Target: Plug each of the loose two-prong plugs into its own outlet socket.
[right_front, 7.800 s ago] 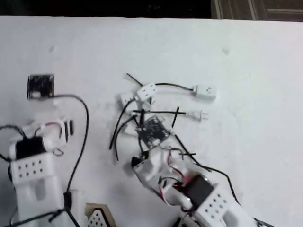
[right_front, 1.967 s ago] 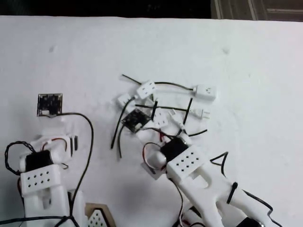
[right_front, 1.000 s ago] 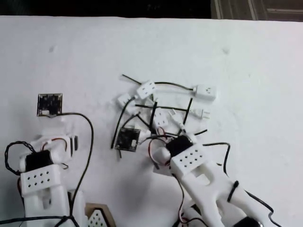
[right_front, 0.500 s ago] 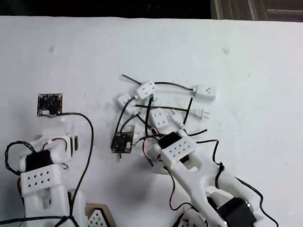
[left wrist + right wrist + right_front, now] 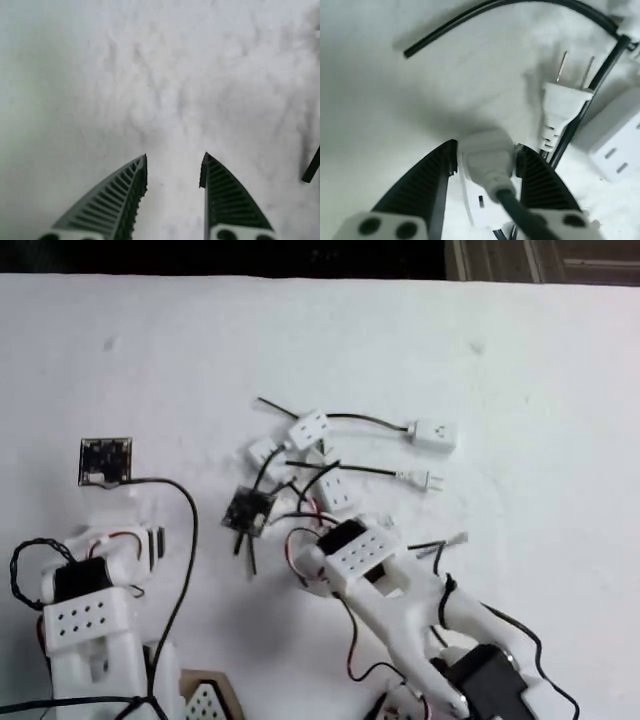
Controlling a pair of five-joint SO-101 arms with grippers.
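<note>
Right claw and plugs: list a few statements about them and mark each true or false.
1. The right claw grips a white connector on a black cord. True.
2. The left claw holds a plug. False: it is open over the bare table.
3. A loose two-prong plug lies on the table beside the right claw. True.
4. In the high view, the rightmost plug sits in a socket. False: its prongs are bare, apart from the nearest socket.

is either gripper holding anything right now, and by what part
The right gripper grips a white plug by the sides of its body, just ahead of its black cord. The left gripper is open, holding nothing.
</note>
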